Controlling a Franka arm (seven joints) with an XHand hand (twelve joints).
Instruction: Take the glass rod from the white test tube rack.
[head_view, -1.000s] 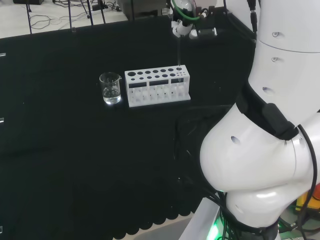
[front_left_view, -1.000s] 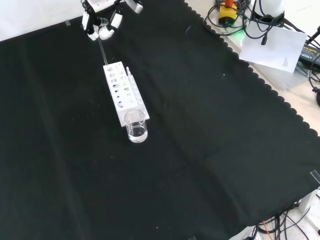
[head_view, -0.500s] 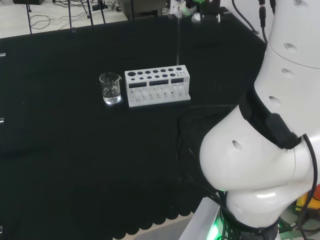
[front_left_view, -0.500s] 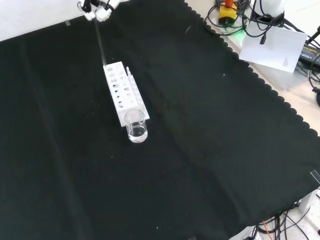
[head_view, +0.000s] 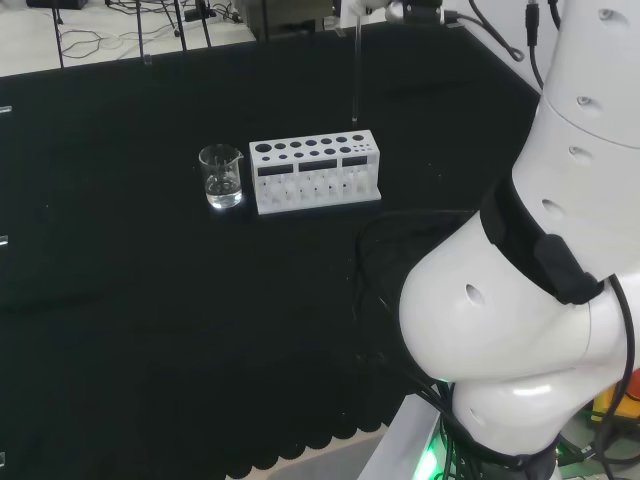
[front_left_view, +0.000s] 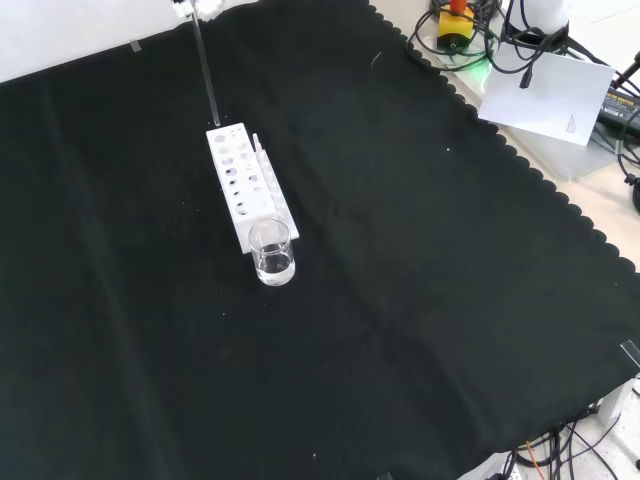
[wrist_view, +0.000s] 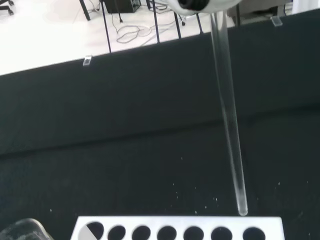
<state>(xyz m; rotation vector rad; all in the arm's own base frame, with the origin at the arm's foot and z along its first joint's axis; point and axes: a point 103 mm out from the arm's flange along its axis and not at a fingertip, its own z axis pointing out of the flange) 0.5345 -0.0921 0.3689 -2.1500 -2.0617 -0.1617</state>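
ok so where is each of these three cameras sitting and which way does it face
Head view: behind and above the arm's base, looking over the white arm links at the test tube rack and beaker.
Front view: in front of the arm, looking down on the black cloth; the hand enters at the top edge.
Wrist view: at the wrist, looking along the glass rod to the rack; a blurred white part of the hand shows.
Shared: all three show the rod's tip lifted clear of the rack.
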